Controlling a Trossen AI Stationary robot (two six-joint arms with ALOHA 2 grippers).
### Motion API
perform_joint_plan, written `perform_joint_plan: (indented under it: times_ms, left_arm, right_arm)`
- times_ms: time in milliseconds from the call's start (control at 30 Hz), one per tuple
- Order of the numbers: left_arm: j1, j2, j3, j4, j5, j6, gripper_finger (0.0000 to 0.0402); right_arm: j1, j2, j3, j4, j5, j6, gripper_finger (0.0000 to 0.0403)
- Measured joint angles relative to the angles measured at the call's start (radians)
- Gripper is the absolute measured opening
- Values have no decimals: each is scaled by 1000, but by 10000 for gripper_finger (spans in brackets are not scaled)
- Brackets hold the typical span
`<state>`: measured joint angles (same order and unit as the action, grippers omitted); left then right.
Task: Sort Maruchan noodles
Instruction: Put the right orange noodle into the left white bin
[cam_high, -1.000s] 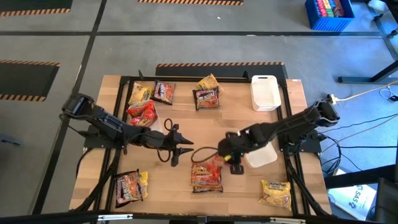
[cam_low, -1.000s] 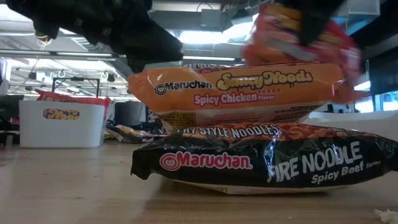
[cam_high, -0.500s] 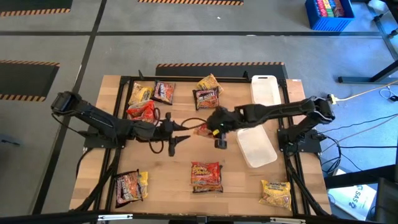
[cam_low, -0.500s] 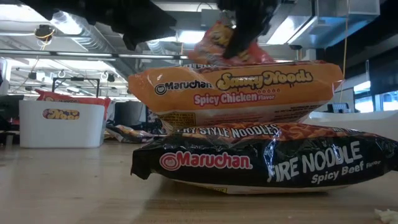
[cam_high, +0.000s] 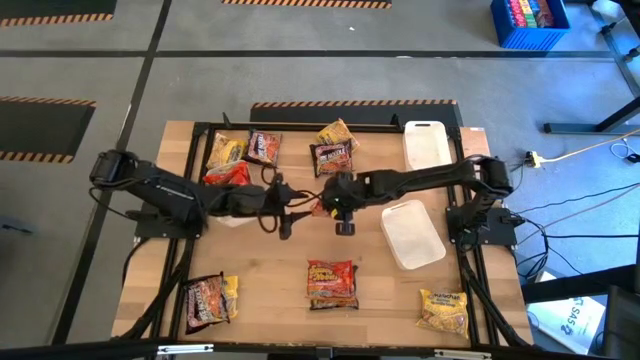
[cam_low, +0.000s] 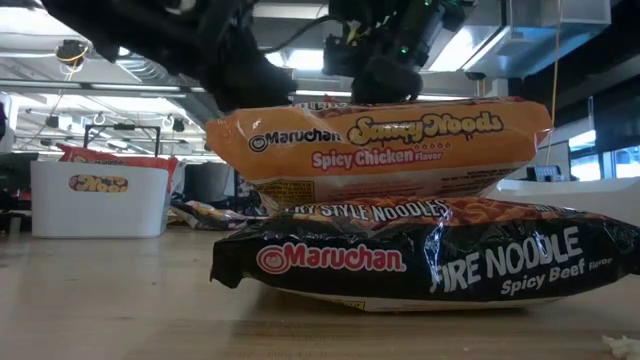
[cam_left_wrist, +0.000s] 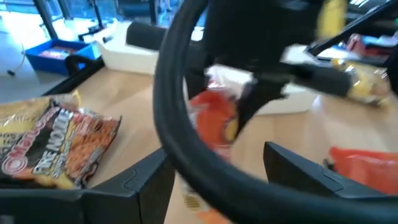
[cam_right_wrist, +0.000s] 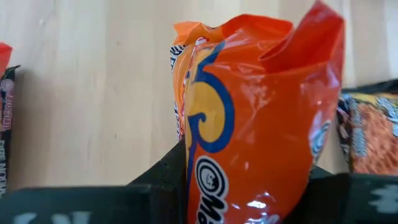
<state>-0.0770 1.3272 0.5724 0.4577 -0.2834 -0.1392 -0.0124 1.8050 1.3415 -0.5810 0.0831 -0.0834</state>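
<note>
High view: both arms stretched toward table centre, nearly tip to tip. Right gripper (cam_high: 322, 207) clamped on a red-orange packet (cam_high: 320, 208), seen only as a small sliver at its tip. Left gripper (cam_high: 298, 206) just beside that sliver on the side away from the right arm; fingers too dark to read here. Behind the left arm, another red packet (cam_high: 229, 176) close by. Beyond the grippers, near the far edge, a row of packets: yellow (cam_high: 226, 151), dark (cam_high: 264, 147), dark (cam_high: 332, 157), yellow (cam_high: 336, 132). Nearer the front edge, a red-orange stack (cam_high: 332, 283) below the grippers, a dark-and-yellow pair (cam_high: 207, 298) and a yellow packet (cam_high: 443, 310). Two white trays (cam_high: 412, 233) (cam_high: 426, 147) alongside the right arm.

Low view: front stack read clearly, orange Spicy Chicken packet (cam_low: 380, 150) lying on a black Fire Noodle packet (cam_low: 430, 258). Both arms as dark shapes overhead; held packet hidden. White bin (cam_low: 98, 198) far back.

Left wrist view: own fingers (cam_left_wrist: 146, 183) spread apart, nothing between them touching. A dark cable loop crossing in front. Red-orange packet (cam_left_wrist: 214, 124) hanging from the right gripper straight ahead, blurred. Dark Fire Noodle packet (cam_left_wrist: 56, 146) flat on the wood to one side.

Right wrist view: fingers (cam_right_wrist: 165, 171) pinching the orange packet (cam_right_wrist: 255, 124), upright and crumpled, filling the frame. Bare wood behind.
</note>
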Motion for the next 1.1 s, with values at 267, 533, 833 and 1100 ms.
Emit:
perform_joint_plan:
  times_ms: [267, 533, 833, 1100]
  left_arm:
    - [75, 80, 1, -23, 115, -8, 242]
    - [75, 168, 2, 70, 163, -8, 242]
    - [75, 184, 1, 76, 166, -15, 229]
    - [75, 184, 1, 75, 175, -12, 166]
  right_arm:
    - [24, 1, 0, 31, 5, 3, 115]
    - [39, 20, 1, 129, 7, 8, 115]
    - [39, 33, -3, 173, -26, 8, 115]
    - [39, 33, -3, 177, -37, 16, 115]
